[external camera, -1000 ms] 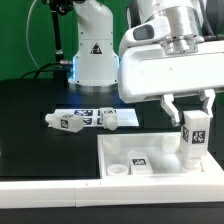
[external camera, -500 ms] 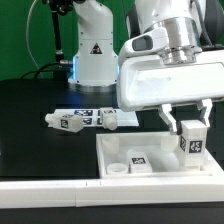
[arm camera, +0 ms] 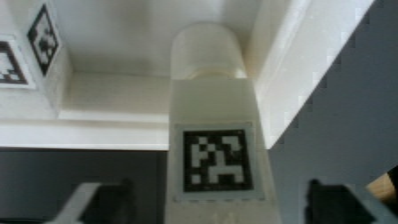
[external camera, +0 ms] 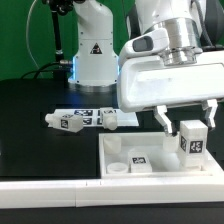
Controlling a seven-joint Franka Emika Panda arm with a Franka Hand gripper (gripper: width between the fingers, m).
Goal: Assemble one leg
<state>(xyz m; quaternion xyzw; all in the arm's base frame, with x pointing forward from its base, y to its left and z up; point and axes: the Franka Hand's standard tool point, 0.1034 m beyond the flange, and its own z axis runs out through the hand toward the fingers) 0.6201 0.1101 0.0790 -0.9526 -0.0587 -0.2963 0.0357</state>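
Note:
The leg (external camera: 192,140), a small white block with a black-and-white tag, stands upright at the right corner of the wide white tray-like piece (external camera: 106,150), at the exterior view's right. My gripper (external camera: 188,118) is open just above it. One finger stands on each side of the leg with a gap, touching nothing. In the wrist view the leg (arm camera: 217,140) runs between the two dark fingertips (arm camera: 103,200), clear of both.
Two rounded white tagged pieces (external camera: 70,121) (external camera: 116,119) lie on the marker board (external camera: 88,112) on the black table behind the tray. The robot's white base (external camera: 95,50) stands at the back. A small white tagged block lies on the tray floor.
The jaws have spread apart and let go of the leg. The leg stays standing in the tray corner, a little lower than before.

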